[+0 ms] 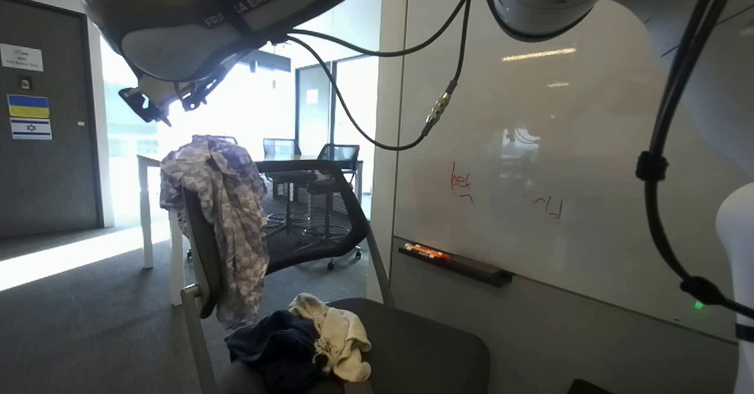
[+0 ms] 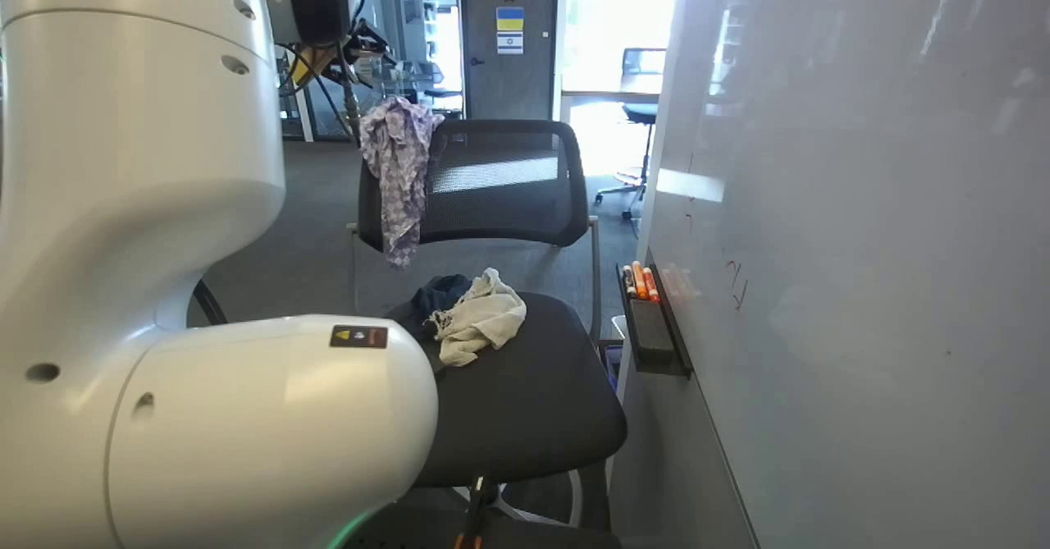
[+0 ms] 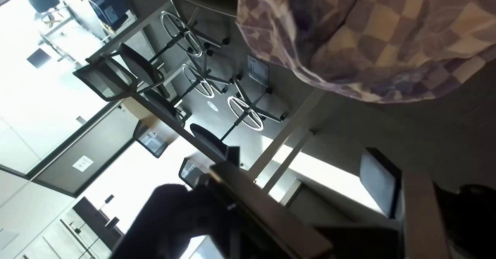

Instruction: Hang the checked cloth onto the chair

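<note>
An office with a dark door [image 1: 53,182] bearing two flags [image 2: 509,19], and one whiteboard [image 1: 500,135] to the side. The robot's hand [image 3: 304,166] is released, its two fingers [image 3: 378,181] spread wide; in both exterior views it hovers above the single checked cloth [image 1: 232,223], apart from it. That cloth is draped over a top corner of the large black chair's [image 2: 502,204] mesh backrest. Two more cloths, one navy [image 1: 277,347], one cream [image 1: 346,344], lie touching on its seat [image 2: 525,418].

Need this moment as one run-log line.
checked cloth: draped over backrest corner of chair | gripper: open, above it, not touching | seat: cream cloth, navy cloth | status: hung
</note>
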`<state>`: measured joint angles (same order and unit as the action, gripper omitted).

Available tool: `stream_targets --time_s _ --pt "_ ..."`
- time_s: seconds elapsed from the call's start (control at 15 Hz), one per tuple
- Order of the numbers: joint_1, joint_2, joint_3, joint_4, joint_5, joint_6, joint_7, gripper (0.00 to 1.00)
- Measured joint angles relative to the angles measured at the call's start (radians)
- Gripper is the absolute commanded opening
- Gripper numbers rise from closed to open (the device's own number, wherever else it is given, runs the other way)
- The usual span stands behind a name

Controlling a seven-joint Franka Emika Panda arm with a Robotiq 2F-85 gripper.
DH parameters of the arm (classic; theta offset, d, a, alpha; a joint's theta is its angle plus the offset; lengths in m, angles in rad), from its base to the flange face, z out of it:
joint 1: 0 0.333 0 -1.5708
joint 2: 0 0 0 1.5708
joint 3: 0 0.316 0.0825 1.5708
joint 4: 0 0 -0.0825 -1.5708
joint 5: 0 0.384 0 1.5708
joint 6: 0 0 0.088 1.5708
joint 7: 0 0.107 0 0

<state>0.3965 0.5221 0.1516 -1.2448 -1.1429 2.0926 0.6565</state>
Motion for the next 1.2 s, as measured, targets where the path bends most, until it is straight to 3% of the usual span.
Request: stream_targets --time_s 0.13,0.6,1.0,1.2 --pt "0.006 0.007 0.000 0.012 0.033 -0.049 -0.013 1.00" --pt "0.048 0.022 0.000 0.069 0.226 -0.441 -0.060 1.00" --pt "0.055 0.064 -0.001 0.161 0.468 -0.668 -0.116 1.00" --pt "-0.022 0.007 -0.001 0.056 0.590 -0.685 -0.127 1.00"
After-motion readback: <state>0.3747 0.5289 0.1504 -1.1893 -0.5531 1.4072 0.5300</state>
